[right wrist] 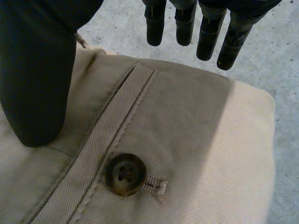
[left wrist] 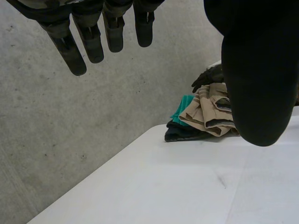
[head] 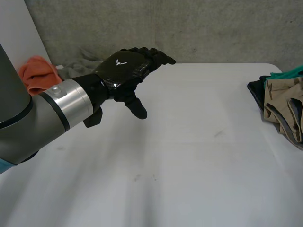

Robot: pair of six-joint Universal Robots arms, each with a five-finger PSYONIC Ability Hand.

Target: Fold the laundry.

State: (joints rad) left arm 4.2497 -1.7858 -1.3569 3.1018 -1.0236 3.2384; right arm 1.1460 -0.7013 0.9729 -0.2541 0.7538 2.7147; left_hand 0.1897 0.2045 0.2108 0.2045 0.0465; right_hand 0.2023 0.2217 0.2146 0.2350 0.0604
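The left hand hangs above the white table in the upper left of the head view. Its fingers are stretched out straight, its thumb points down, and it holds nothing. In the left wrist view the same hand is spread and relaxed, the fingers well apart from the thumb, with bare tabletop beneath the palm.

The laundry sits in a pile at the right edge of the head view, well apart from the left hand. It consists of beige trousers on top, a teal garment behind them, and a dark navy garment underneath. At the upper left of that view, behind the left arm, lies an orange cloth.

The right hand is over the beige trousers, its fingers straight and separated from the thumb, nothing pinched between them. I cannot tell whether the thumb touches the cloth. Under the palm lie a stitched pocket welt and a brown button beside its buttonhole. Beyond the fingertips, the trousers' folded edge meets a grey concrete surface.
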